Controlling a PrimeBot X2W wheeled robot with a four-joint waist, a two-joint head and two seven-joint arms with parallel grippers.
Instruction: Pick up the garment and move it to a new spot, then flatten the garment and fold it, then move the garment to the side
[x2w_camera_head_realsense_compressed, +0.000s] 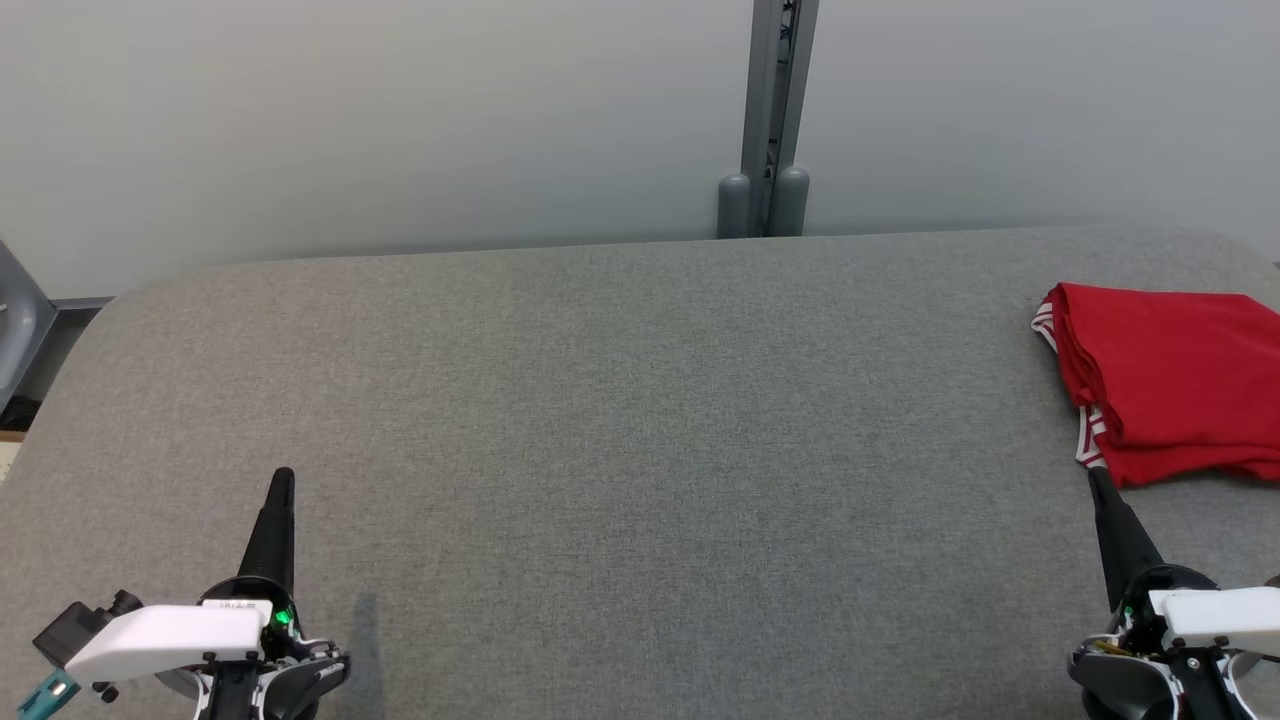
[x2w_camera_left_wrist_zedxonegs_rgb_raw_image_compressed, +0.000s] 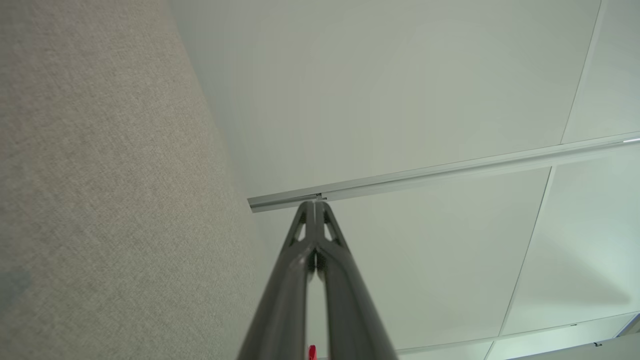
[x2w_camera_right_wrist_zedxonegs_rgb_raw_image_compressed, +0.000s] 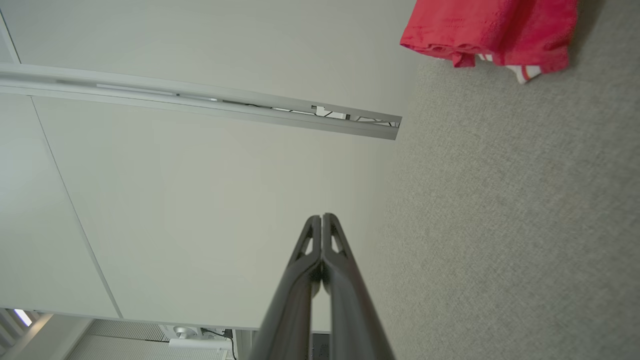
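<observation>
A red garment (x2w_camera_head_realsense_compressed: 1170, 380) with white-striped trim lies folded at the far right of the grey table (x2w_camera_head_realsense_compressed: 620, 430), partly cut off by the frame edge. In the right wrist view the garment (x2w_camera_right_wrist_zedxonegs_rgb_raw_image_compressed: 492, 30) sits at the upper right on the grey cloth. My right gripper (x2w_camera_head_realsense_compressed: 1097, 477) is shut and empty, its tip just short of the garment's near edge. Its fingers (x2w_camera_right_wrist_zedxonegs_rgb_raw_image_compressed: 322, 220) are pressed together. My left gripper (x2w_camera_head_realsense_compressed: 283, 477) stands shut and empty at the lower left, far from the garment, with fingers (x2w_camera_left_wrist_zedxonegs_rgb_raw_image_compressed: 315, 205) closed tip to tip.
A pale wall runs behind the table, with a grey vertical post (x2w_camera_head_realsense_compressed: 770, 120) at its middle. A grey object (x2w_camera_head_realsense_compressed: 20, 320) stands off the table's left end. The table's rounded far corners bound the fabric surface.
</observation>
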